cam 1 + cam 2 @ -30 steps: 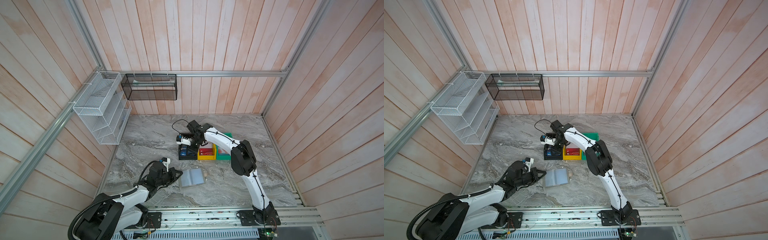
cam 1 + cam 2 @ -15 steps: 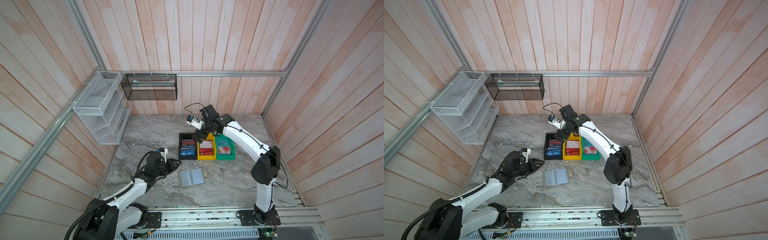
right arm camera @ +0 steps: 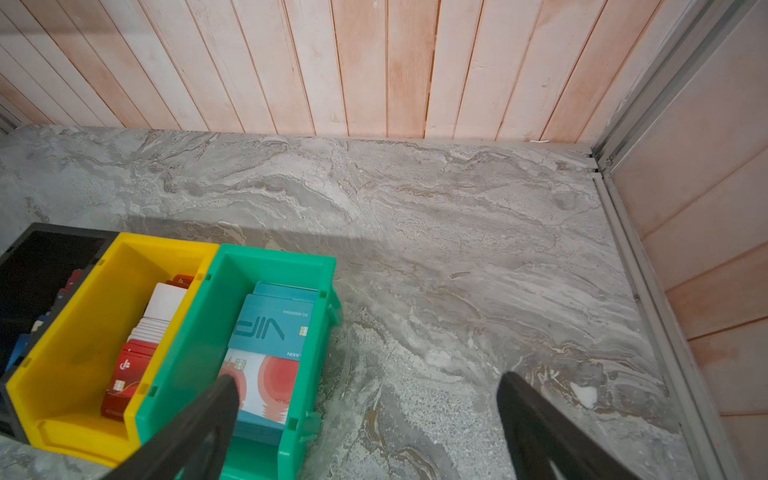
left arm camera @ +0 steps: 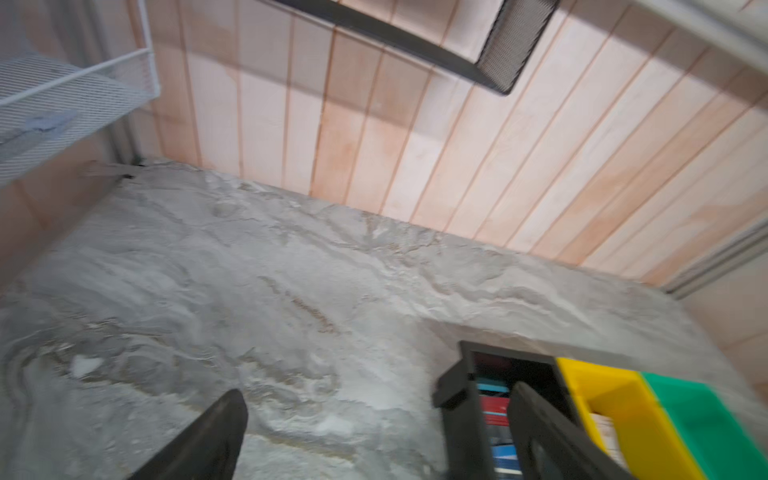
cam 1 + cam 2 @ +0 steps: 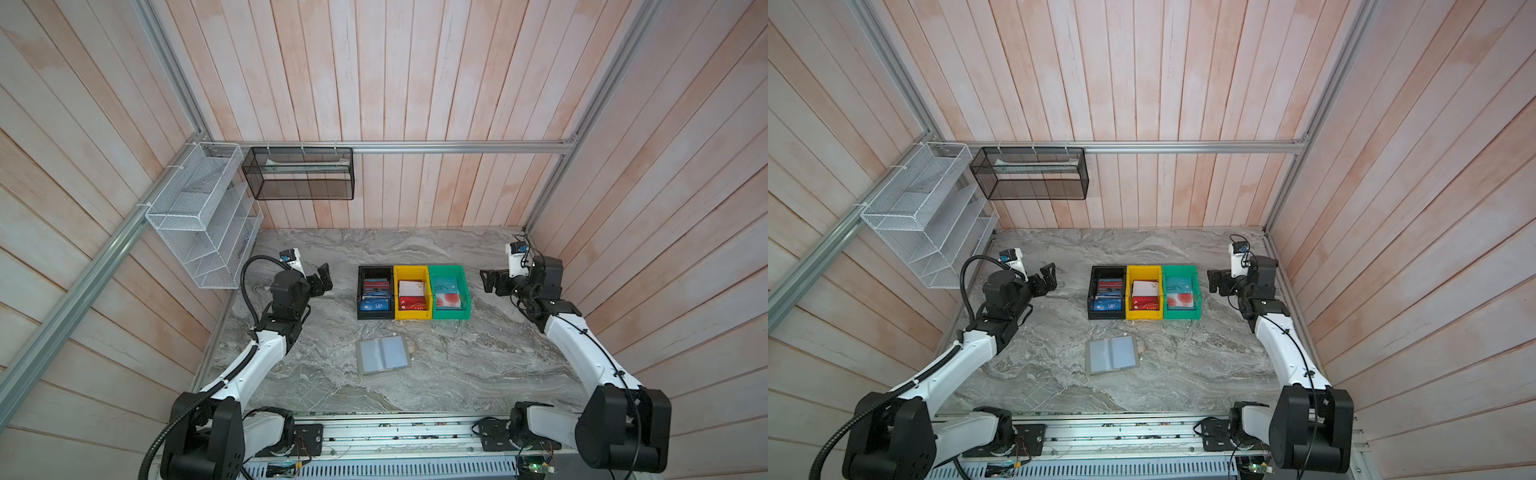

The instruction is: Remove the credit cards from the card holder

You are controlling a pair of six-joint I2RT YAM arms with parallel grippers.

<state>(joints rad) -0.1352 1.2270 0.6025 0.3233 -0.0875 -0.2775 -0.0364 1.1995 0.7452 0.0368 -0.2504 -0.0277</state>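
the card holder (image 5: 382,354) lies opened flat on the table (image 5: 478,365), near the row of bins. i see no card in its pale pockets. a teal card (image 3: 270,328) lies in the green bin (image 5: 451,313) and a white card (image 5: 411,286) in the yellow bin (image 5: 412,314). i judge the removal complete. the left gripper (image 5: 325,277) hangs beside the black bin (image 5: 375,314), jaws spread wide, holding nothing. the right gripper (image 5: 487,282), beside the green bin, is equally wide and empty.

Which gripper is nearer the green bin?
Right. The right gripper hovers just beside the green bin; the left gripper is past the black bin at the row's opposite end.
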